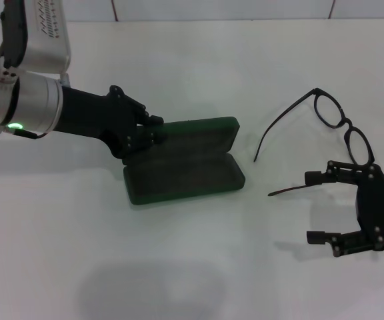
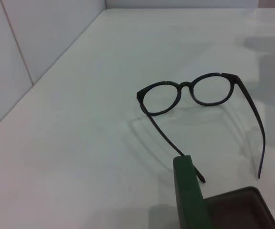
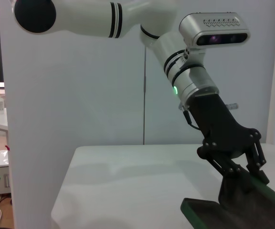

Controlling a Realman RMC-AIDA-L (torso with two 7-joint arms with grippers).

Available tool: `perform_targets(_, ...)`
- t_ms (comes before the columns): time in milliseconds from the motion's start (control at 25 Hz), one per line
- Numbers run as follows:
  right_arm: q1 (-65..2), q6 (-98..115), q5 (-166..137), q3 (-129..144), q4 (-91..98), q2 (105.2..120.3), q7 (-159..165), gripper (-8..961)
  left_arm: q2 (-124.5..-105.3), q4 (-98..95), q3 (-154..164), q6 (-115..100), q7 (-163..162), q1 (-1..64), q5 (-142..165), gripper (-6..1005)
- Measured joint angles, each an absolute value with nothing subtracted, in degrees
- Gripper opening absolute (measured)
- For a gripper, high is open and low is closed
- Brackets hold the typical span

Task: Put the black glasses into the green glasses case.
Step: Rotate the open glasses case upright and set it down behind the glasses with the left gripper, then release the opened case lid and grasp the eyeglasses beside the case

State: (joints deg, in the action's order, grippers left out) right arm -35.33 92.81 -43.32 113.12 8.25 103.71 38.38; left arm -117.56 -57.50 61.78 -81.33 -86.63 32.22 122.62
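Your black glasses (image 1: 332, 123) lie unfolded toward the right edge of the tabletop (image 1: 192, 267), frame running diagonally, its nearer lens just beside your right tool (image 1: 315, 207), which is the closer arm. That tool is spread wide and holds nothing; one temple passes near its upper fingertip. Your left tool (image 1: 153, 131) is pinching the raised lid of the open green glasses case (image 1: 185, 177), mid-tabletop, well apart from the glasses.
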Motion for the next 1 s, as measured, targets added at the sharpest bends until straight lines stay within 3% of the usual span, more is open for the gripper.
perform_targets(520,-35.2,92.8,-43.3,113.1,8.2,103.80,38.4,883,-119.10,-57.9,61.8,-79.2,-85.5,30.6,123.1,204)
perform_targets(960,-35.2,92.8,-43.3,113.1,8.1,103.80,38.3,884,-119.55,-58.1,61.9,-77.7,-83.6,29.3,123.1,262)
perform_targets(1000,-35.2,92.8,-43.3,113.1,8.1,103.80,38.3,884,-119.53,-58.1,61.8,-77.5,-83.6,29.3,123.1,323)
